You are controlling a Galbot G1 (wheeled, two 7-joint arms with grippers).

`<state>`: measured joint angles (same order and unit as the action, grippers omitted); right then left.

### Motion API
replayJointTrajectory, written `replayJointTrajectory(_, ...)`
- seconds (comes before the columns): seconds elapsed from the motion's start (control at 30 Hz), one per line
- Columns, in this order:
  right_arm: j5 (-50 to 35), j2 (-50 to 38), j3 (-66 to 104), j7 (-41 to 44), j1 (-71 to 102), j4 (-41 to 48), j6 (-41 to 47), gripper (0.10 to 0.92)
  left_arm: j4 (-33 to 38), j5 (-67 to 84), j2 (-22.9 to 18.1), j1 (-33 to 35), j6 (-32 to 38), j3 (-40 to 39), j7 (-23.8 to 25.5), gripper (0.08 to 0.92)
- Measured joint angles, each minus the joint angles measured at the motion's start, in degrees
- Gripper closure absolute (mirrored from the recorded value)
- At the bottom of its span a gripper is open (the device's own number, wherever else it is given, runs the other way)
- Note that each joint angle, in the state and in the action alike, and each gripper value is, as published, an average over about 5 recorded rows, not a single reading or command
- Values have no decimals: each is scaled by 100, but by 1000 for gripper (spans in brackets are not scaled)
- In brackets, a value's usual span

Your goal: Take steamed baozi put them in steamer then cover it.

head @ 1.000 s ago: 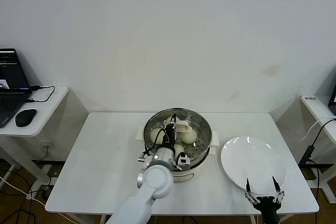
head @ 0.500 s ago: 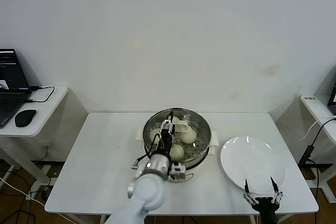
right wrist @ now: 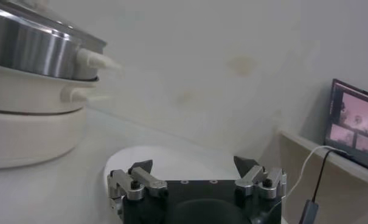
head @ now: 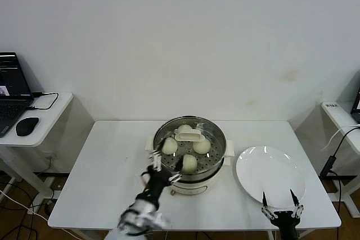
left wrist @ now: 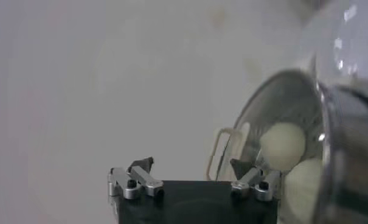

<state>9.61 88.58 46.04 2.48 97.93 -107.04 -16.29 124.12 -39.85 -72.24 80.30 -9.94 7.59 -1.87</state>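
Both grippers: black body, silver finger mounts w/ screws, black tips.

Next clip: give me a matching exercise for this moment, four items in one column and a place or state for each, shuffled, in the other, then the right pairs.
Items:
1. baozi
2. white plate
3. left gripper
4. right gripper

Places or states:
A. empty, on the table to the right of the steamer
B. open, at the plate's near edge
C. lying in the steel basket
D. open and holding nothing, at the steamer's near-left rim

Pairs: 1-C, 2-A, 3-D, 4-B
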Motion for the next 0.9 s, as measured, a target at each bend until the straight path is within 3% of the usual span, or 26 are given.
replayJointTrajectory(0.17, -170, -139, -56, 49, 84, -30, -14, 203, 167, 1824, 7, 959, 768, 812, -544, 177)
replayJointTrajectory(0.43, -638, -508, -189, 246, 342, -203, 61, 203, 215, 3674, -68, 2135, 1365, 1594, -1060, 177)
replayJointTrajectory(0.9, -1068, -858, -544, 525, 761, -540, 199, 203, -213, 4907, -223, 2915, 2027, 2095, -959, 177)
